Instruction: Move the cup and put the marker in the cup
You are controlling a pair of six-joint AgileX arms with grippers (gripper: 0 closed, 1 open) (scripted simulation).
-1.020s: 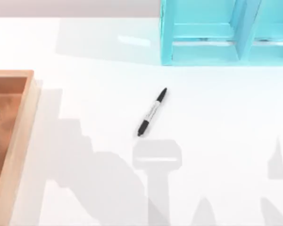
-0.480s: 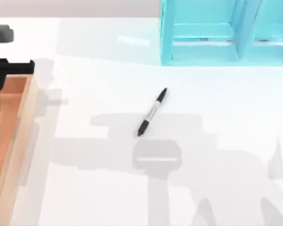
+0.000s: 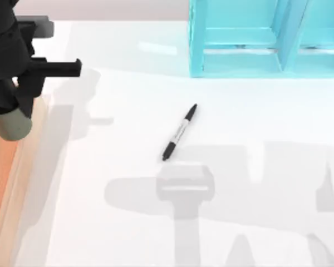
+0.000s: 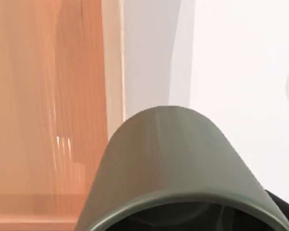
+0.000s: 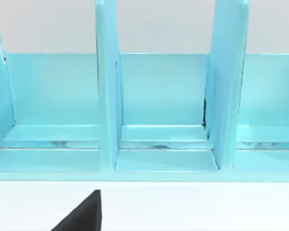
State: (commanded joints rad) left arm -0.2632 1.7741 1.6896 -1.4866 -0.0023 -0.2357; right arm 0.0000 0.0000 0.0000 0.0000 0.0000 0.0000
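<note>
Carrying the cup (image 3: 12, 123) clenched in the left end effector (image 3: 14, 103), now farther over the wooden tray's (image 3: 28, 161) edge toward the surface (image 3: 256, 122); leaving the marker (image 3: 180, 132) lying mid-surface, unmoved, before the blue rack (image 3: 239, 50).

White desk (image 3: 128, 222). Marker (image 3: 180, 132) lies flat on it near centre, cap end angled toward the far right. Turquoise compartmented rack (image 3: 267, 39) stands on the desk beyond the marker, at the far edge. Wooden tray (image 3: 28, 161) sits well left of the marker, at the desk's left edge.
</note>
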